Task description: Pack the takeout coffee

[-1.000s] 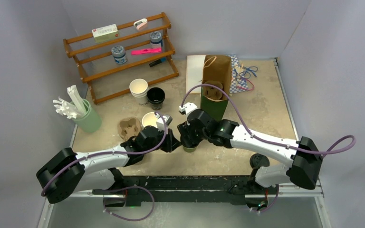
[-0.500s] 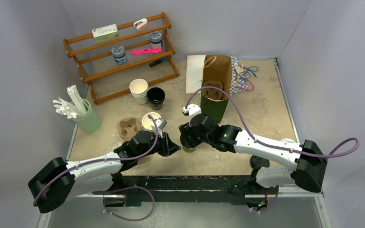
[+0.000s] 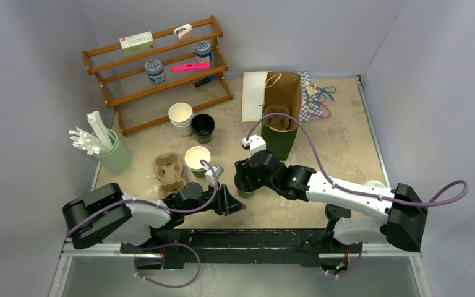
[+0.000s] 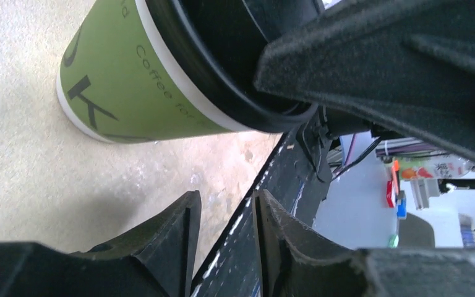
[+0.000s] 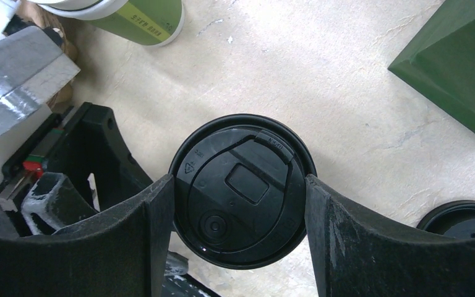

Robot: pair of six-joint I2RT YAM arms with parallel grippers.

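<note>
Table (image 3: 346, 136): beige, stone-look top, grey walls on three sides.
Far left: wooden rack (image 3: 131, 94), tiered, with small jars, a box and a pink item on its rails.
Far centre: green paper bag (image 3: 278, 139), upright with its mouth open. What looks like a pulp carrier sits inside, though the view from above is too small to be sure.

Right gripper (image 5: 238, 185): reaches in from the right, over the near centre of the table. Its fingers are spread wide and press the rim of the takeout coffee (image 5: 242, 189) from two opposite sides, so it is clamped on the cup. The black sip lid is seated, with its tab and vent showing.
In the left wrist view the cup's olive-green wall with dark lettering runs down to a white base ring that rests on the table.
Position: near centre, on the near-left side of the bag and to the right of the lidless green cup (image 3: 196, 159).

Left gripper (image 4: 224, 204): low at the near edge, just near-left of the coffee and not touching it. Its fingers are parted by a narrow gap with nothing between them.

Left side: pale green tumbler (image 3: 116, 158) holding white wrapped sticks.
Cardboard cup carrier (image 3: 168, 167): flat on the table, touching or just beside the lidless green cup.
Beyond these, near the rack: white cup (image 3: 180, 114) and black cup (image 3: 202, 125), side by side, both open-topped.
</note>
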